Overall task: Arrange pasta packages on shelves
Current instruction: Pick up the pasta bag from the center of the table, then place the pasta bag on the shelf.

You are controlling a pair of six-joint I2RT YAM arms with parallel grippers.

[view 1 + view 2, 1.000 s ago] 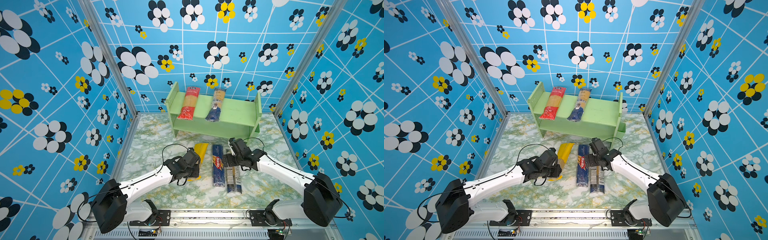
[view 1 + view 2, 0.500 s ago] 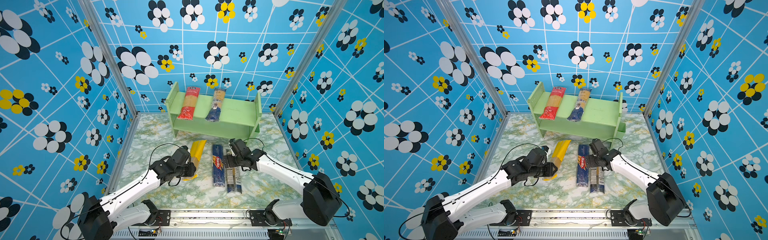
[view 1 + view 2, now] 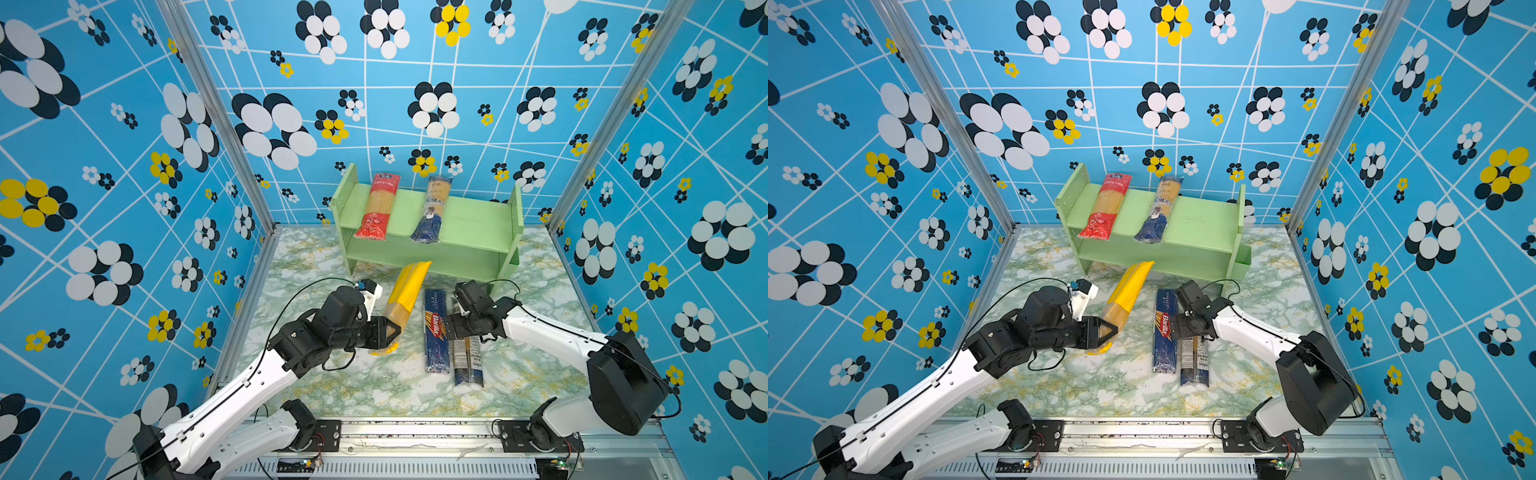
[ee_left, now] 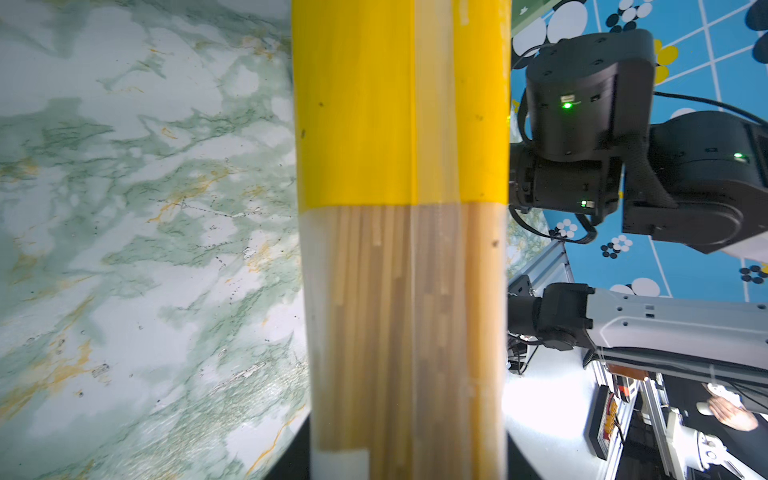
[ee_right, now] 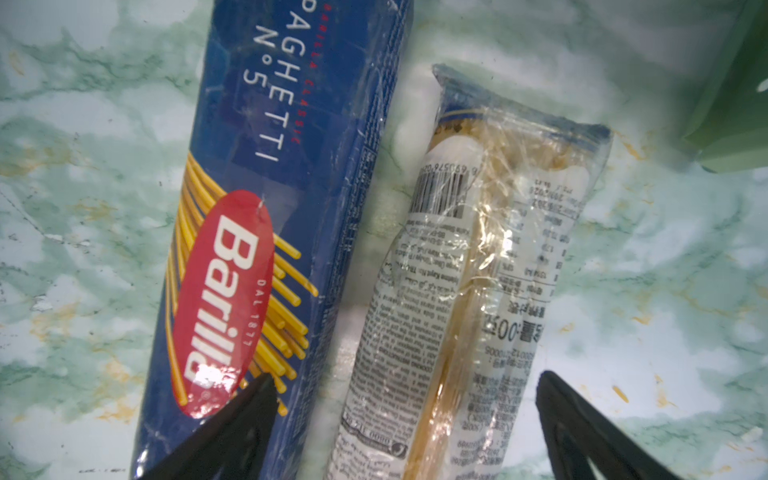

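My left gripper (image 3: pixel 388 332) (image 3: pixel 1104 330) is shut on the clear lower part of the yellow-topped pasta package (image 3: pixel 405 291) (image 4: pixel 403 249). The pack slants with its yellow end toward the lower tier of the pale green shelves (image 3: pixel 469 220) (image 3: pixel 1196 220). A red pack (image 3: pixel 376 208) and a clear pack with a navy end (image 3: pixel 432 210) lie on the top shelf. My right gripper (image 5: pixel 405 378) (image 3: pixel 455 330) hangs open over the clear pack with the white label (image 5: pixel 478 257) (image 3: pixel 467 357). One of its fingers (image 5: pixel 232 428) is above the dark blue Barilla pack (image 5: pixel 270 187) (image 3: pixel 435 328).
The marble-patterned floor (image 3: pixel 374 386) is boxed in by blue flowered walls on three sides. The shelf unit stands against the back wall. A metal rail (image 3: pixel 415 432) with both arm bases runs along the front edge.
The left arm has swung and stretched, and the yellow-topped pack in its grip has turned so its yellow end now points at the lower shelf. The right arm has barely moved.
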